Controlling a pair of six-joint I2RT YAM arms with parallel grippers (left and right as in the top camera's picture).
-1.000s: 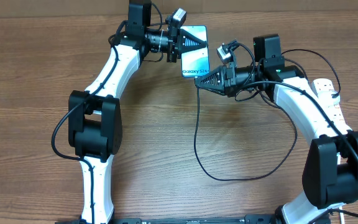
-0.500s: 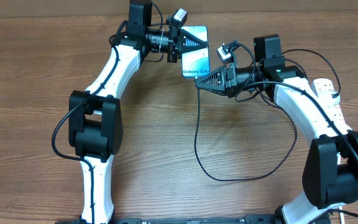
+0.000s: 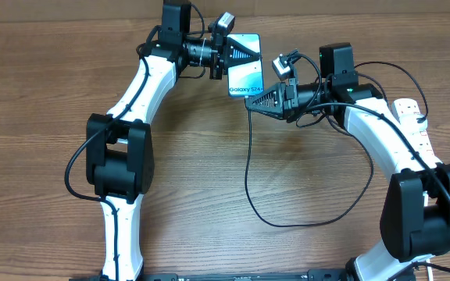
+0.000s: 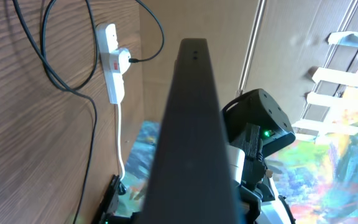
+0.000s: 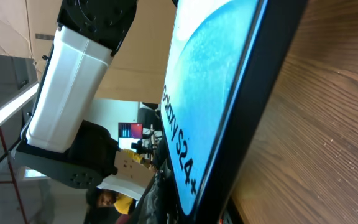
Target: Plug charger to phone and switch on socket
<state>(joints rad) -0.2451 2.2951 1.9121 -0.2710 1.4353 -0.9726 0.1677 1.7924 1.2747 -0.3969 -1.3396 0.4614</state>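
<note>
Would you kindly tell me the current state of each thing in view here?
phone, screen lit, held by the left gripper.
charger, tip end at the right gripper, by the phone's lower edge; whether it is plugged in cannot be told.
socket, a plug inserted; switch position unreadable.
left gripper, shut on phone.
right gripper, apparently shut on charger.

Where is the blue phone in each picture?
Overhead: the phone is at the top middle, blue screen showing.
Left wrist: only its black edge shows, running up the middle.
Right wrist: its blue screen fills the top middle, very close.
Shared landmark: the wooden table, seen in all three.
</note>
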